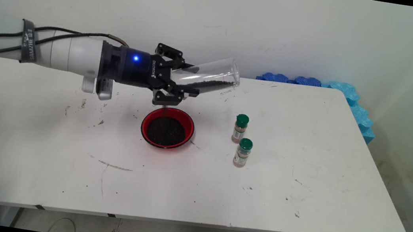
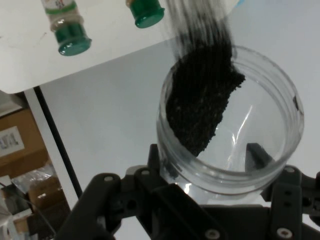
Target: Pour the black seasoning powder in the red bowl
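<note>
Claw: I see the claw (image 1: 179, 82) clamped on the open mouth end of a clear glass jar (image 1: 211, 77), one finger on each side of it; the hand view shows the fingers (image 2: 257, 155) pressed against the glass from outside.
Jar: I read it as held in the air above the tabletop (image 1: 302, 176), lying almost level with its closed bottom pointing right and slightly upward — toward the far right of the scene. A streak of dark granules (image 1: 214, 84) lies along its lower wall.
Hand view: the same black granules (image 2: 200, 100) spread as a heap along one side of the jar's inside, from near the base out toward the mouth.
Bowl: a red bowl (image 1: 167, 127) sits on the tabletop just below and a little nearer than the claw, apart from it, and it is filled with the same dark granules.
Spice bottles: two small spice bottles with green caps stand upright to the right of the bowl — the far spice bottle (image 1: 240, 128) and the near spice bottle (image 1: 242, 152), close together but not touching.
Tabletop: white, with dark specks and scuff marks scattered around the bowl and to its left.
Background: blue foam pieces (image 1: 352, 99) line the far right edge, by the wall.
</note>
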{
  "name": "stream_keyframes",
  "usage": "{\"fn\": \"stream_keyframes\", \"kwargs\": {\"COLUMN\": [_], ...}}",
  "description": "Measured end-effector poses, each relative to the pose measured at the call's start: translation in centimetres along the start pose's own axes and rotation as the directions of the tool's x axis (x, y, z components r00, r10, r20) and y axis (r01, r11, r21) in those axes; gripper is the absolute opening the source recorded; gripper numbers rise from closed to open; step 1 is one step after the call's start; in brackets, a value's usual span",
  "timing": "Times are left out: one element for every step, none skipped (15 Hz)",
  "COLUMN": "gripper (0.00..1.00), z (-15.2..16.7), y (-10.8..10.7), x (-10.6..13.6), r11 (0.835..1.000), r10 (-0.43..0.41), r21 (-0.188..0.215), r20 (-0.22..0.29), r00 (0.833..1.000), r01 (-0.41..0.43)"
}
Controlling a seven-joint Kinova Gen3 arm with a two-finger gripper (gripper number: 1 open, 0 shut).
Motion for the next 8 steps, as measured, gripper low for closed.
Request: {"fn": "stream_keyframes", "kwargs": {"gripper": [0.0, 0.0, 0.0, 0.0, 0.0, 0.0, 0.0, 0.0], "z": [-0.01, -0.02, -0.04, -0.06, -0.08, -0.09, -0.09, -0.09], "y": [0.04, 0.07, 0.09, 0.1, 0.14, 0.18, 0.24, 0.32], "x": [0.0, -0.01, -0.03, -0.06, -0.08, -0.11, -0.12, -0.14], "r11": [1.0, 1.0, 1.0, 1.0, 0.999, 0.999, 0.999, 0.998], "r10": [-0.007, -0.013, -0.018, -0.023, -0.028, -0.033, -0.038, -0.045], "r21": [-0.005, -0.009, -0.013, -0.016, -0.021, -0.025, -0.031, -0.038], "r20": [0.002, 0.005, 0.009, 0.013, 0.017, 0.021, 0.025, 0.029], "r00": [1.0, 1.0, 1.0, 1.0, 0.999, 0.999, 0.999, 0.999], "r01": [0.007, 0.013, 0.018, 0.023, 0.028, 0.033, 0.039, 0.046]}}
